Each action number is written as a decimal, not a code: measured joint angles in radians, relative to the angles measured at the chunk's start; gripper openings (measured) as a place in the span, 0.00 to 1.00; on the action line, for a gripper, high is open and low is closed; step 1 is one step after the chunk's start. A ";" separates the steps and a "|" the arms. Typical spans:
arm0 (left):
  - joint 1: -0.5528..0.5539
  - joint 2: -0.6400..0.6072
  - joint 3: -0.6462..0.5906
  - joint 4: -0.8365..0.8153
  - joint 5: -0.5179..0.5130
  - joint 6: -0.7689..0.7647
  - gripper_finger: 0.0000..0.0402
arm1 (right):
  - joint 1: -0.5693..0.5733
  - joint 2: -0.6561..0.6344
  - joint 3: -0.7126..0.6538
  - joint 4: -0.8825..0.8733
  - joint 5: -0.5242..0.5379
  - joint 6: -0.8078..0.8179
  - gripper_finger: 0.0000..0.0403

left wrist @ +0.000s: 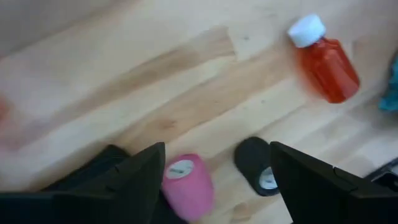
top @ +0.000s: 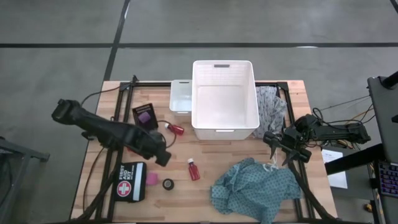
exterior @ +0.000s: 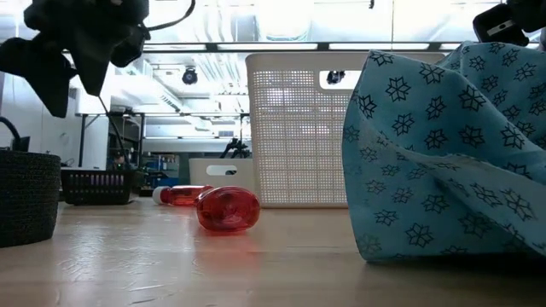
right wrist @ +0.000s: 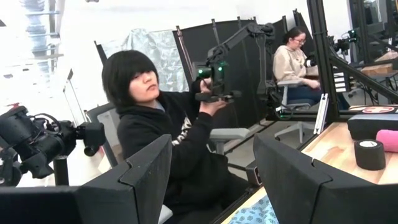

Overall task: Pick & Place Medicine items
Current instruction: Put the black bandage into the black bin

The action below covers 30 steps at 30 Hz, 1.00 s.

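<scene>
Your left tool [top: 163, 155] hangs open and empty, a red bottle [top: 194, 169] at its 4 o'clock on the counter [top: 112, 112]. From its wrist, pink roll [left wrist: 188, 186] between the fingers. Right tool [top: 281, 149] part open, empty, above teal cloth [top: 255, 190].

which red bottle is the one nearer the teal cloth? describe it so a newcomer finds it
Start at the big white basket mid-table and go toward the table's front edge. A small red bottle with a white cap lies alone on bare wood, left of the crumpled teal cloth. The other red bottle lies beside the basket's left corner.
</scene>
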 joint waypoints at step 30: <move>-0.440 0.220 0.116 0.185 -0.521 0.010 0.72 | 0.000 0.000 0.000 0.000 0.000 0.000 0.56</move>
